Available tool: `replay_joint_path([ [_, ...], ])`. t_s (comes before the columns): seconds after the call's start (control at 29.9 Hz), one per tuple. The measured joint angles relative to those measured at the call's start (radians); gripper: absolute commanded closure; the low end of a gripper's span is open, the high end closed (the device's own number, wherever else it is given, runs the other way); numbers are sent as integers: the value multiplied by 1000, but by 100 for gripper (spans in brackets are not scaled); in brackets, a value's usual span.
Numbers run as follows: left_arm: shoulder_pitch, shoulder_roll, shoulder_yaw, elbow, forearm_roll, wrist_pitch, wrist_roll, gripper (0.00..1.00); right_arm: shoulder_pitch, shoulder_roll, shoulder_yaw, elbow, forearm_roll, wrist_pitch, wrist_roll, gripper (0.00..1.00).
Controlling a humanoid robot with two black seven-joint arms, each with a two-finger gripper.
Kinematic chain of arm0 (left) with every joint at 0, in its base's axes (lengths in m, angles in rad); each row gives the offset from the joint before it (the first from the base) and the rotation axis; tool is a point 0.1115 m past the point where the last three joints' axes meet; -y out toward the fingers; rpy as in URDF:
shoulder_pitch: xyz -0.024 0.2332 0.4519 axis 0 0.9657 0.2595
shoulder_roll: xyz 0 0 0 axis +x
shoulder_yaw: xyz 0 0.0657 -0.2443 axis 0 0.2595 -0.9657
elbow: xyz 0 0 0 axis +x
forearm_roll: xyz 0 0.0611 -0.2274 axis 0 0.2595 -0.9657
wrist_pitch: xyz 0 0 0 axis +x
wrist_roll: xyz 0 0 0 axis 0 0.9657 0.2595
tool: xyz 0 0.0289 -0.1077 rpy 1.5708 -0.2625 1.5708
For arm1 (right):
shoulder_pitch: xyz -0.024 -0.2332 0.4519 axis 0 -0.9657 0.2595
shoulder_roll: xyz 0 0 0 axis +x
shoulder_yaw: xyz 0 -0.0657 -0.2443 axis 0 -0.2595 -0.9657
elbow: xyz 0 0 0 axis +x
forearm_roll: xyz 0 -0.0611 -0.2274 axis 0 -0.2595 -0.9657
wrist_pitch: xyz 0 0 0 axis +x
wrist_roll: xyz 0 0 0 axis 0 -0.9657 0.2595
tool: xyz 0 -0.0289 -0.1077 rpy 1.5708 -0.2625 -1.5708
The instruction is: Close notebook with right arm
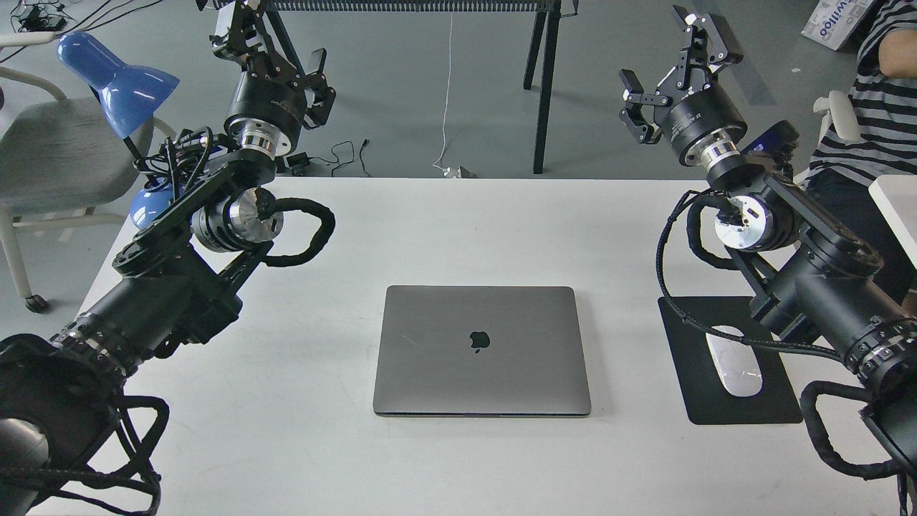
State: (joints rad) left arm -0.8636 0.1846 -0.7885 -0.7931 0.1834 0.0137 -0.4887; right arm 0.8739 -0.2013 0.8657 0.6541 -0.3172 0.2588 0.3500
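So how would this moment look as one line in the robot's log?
notebook: lid shut, flat on table | right gripper: open, raised, empty | left gripper: raised, empty | mouse: on mouse pad

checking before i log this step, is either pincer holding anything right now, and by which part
Nothing is held. The right pincer is open and raised beyond the table's far edge; the left pincer holds nothing either. The notebook lies closed, untouched.
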Motion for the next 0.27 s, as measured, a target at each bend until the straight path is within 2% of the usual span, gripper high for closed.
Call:
replay_joint_path([
  [0.27, 0, 0, 0, 0, -1, 0, 0, 0, 0, 14, -6, 0, 0, -7, 0, 0],
])
